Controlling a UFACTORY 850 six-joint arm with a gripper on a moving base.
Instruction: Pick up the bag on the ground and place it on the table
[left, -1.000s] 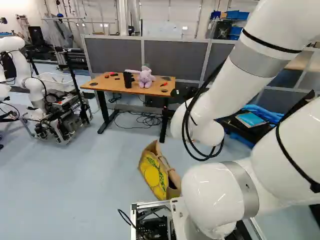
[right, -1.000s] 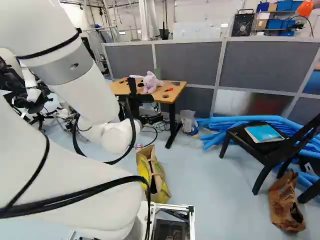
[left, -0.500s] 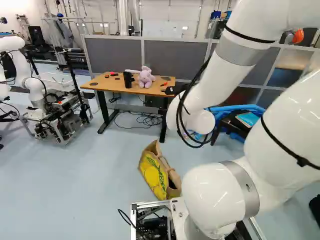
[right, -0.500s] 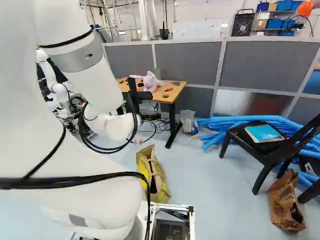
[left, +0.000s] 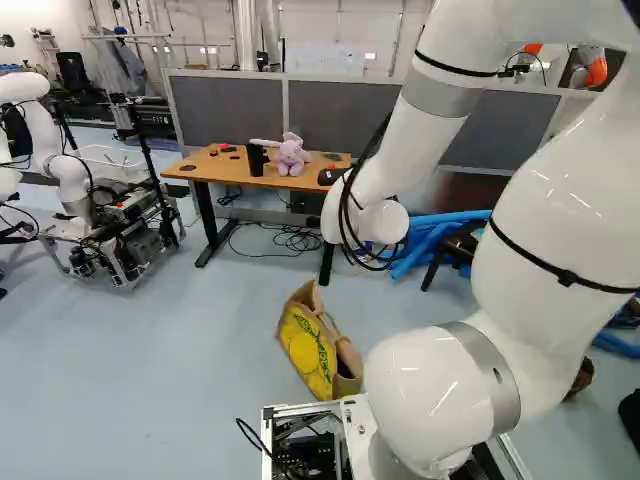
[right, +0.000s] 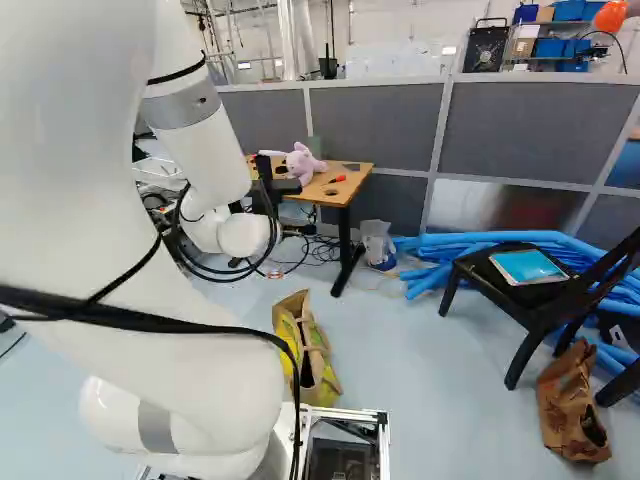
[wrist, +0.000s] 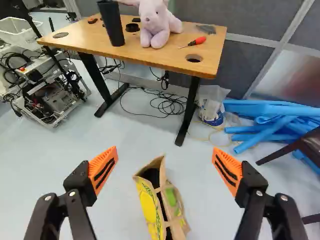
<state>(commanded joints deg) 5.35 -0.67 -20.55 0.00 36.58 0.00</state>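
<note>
In the left base view a black part of my gripper (left: 329, 176) shows beside the table's right end, the rest hidden by the arm. The wrist view has the gripper (wrist: 164, 167) open, its orange pads wide apart with nothing held. Ahead of and below it, between the fingers' lines, a tan and yellow bag (wrist: 149, 205) stands on the floor, its top agape. The same bag (left: 310, 345) is just ahead of the base. Farther off stands the wooden table (wrist: 85, 41), bearing a pink plush toy (wrist: 153, 22), a black cup (wrist: 111, 24) and a red-handled screwdriver (wrist: 196, 41).
Blue tubes (right: 490, 244) and a black chair (right: 535, 300) are at the right of the right base view, with a brown bag (right: 570, 405) by the chair. A clear plastic bag (right: 377, 245) lies near the table leg. Another robot (left: 70, 180) stands far left.
My arm has swung leftward in the left base view and rightward in the right one, uncovering more blue tubes in the left. The base and the tan and yellow bag have not moved.
</note>
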